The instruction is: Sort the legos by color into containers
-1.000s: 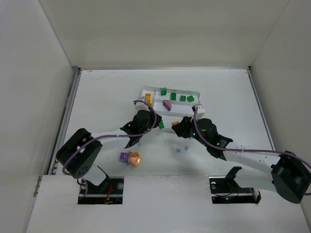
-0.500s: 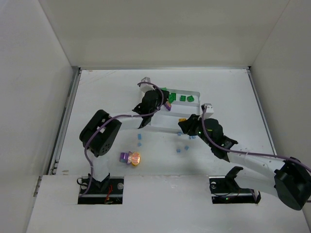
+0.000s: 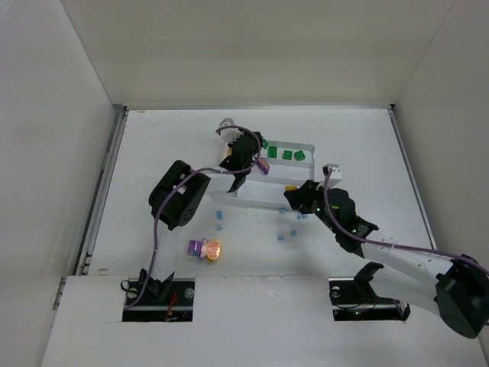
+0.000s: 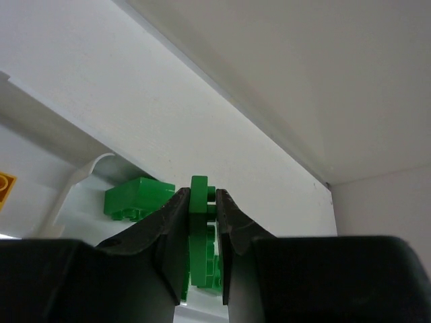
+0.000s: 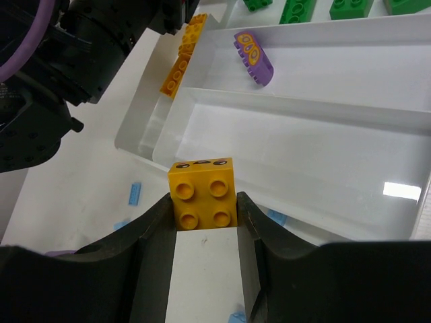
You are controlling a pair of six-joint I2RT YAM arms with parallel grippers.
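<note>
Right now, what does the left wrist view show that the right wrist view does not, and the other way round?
Only the left wrist view shows the left claw shut on a green brick. Only the right wrist view shows the right claw shut on a yellow brick, a purple brick in the tray, and light blue pieces on the table. Both show the white tray and loose green bricks in its far compartment.

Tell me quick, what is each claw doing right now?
Left claw: closed on a green brick.
Right claw: closed on a yellow brick.
</note>
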